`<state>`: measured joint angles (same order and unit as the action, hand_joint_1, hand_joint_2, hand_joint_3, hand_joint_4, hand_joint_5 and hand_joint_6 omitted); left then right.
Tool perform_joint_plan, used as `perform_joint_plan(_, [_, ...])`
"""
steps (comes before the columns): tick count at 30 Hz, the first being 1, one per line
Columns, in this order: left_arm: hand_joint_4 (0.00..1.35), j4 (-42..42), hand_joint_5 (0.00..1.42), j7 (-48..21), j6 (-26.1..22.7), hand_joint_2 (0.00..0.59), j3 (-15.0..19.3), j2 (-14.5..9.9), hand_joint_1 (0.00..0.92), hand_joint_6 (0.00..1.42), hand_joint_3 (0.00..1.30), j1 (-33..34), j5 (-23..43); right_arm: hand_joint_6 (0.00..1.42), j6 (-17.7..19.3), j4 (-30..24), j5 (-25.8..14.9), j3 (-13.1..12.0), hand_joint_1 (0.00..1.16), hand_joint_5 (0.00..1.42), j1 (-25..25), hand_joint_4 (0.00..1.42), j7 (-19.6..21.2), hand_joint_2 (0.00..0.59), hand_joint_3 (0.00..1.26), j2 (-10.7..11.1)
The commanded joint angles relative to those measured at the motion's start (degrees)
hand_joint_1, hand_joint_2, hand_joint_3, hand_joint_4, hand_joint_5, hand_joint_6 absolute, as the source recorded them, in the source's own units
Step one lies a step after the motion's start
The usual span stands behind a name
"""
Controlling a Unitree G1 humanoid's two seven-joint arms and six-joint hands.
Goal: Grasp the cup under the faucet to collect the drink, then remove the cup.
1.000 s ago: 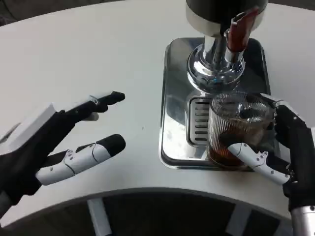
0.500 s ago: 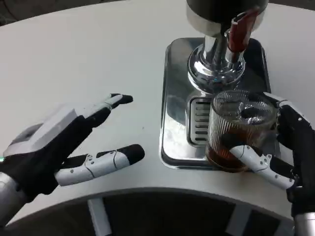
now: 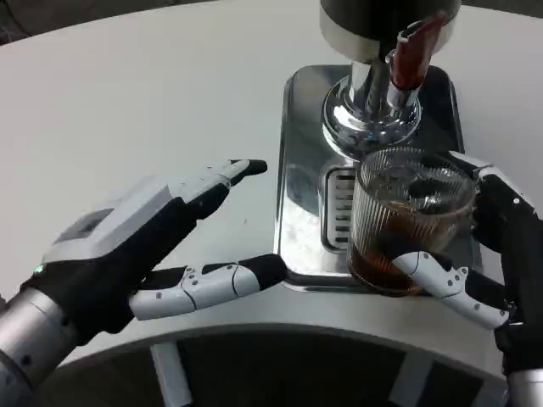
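Observation:
A ribbed clear glass cup (image 3: pixel 405 219) with dark drink in its bottom is held just above the steel drip tray (image 3: pixel 301 170), just in front of the dispenser's chrome column (image 3: pixel 371 114) and red tap lever (image 3: pixel 411 51). My right hand (image 3: pixel 492 254) grips the cup from the right, thumb across its front and fingers round its far side. My left hand (image 3: pixel 144 246) is open to the left of the tray, fingers spread and pointing toward the cup, its thumb tip lined up in my view with the tray's front left corner.
The white table (image 3: pixel 153 93) stretches wide to the left and back. Its curved front edge runs just below both hands. The dispenser's dark body (image 3: pixel 382 13) overhangs the tray at the top.
My left hand has moved right and forward, closing on the tray. The cup has shifted slightly left in my right hand's grip.

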<state>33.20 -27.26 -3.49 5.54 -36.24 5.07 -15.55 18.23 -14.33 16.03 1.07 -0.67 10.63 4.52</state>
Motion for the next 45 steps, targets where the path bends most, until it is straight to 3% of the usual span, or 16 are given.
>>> perform_joint_plan(1, [0.0, 2.62, 0.0, -1.85, -1.1, 0.103, -1.46, -1.4, 0.0, 0.1, 0.06, -0.74, -2.09, 0.89, 3.53, -3.32, -1.02, 0.78, 0.72, 0.98, -1.07, 0.84, -0.76, 0.244, 0.71, -0.39])
perform_joint_plan(18, [0.0, 6.85, 0.0, -3.98, -2.9, 0.098, 1.2, -2.5, 0.0, 0.08, 0.04, -4.74, -2.65, 0.92, 7.31, -7.18, -0.58, 1.71, 0.72, 1.01, -3.63, 0.85, -4.83, 0.244, 0.72, 2.87])
perform_joint_plan(30, [0.0, 8.96, 0.0, -5.03, -4.2, 0.097, 3.58, -3.61, 0.0, 0.08, 0.02, -7.71, -3.94, 0.95, 8.83, -7.34, -0.9, 2.04, 0.72, 1.04, -3.38, 0.85, -6.79, 0.244, 0.73, 3.2])
perform_joint_plan(45, [0.0, 12.85, 0.0, -5.06, -1.0, 0.091, 7.77, -4.0, 0.0, 0.06, 0.0, -14.0, -3.76, 0.96, 8.7, -9.28, -3.22, 2.62, 0.72, 1.04, -3.38, 0.86, -10.43, 0.244, 0.74, 3.66])
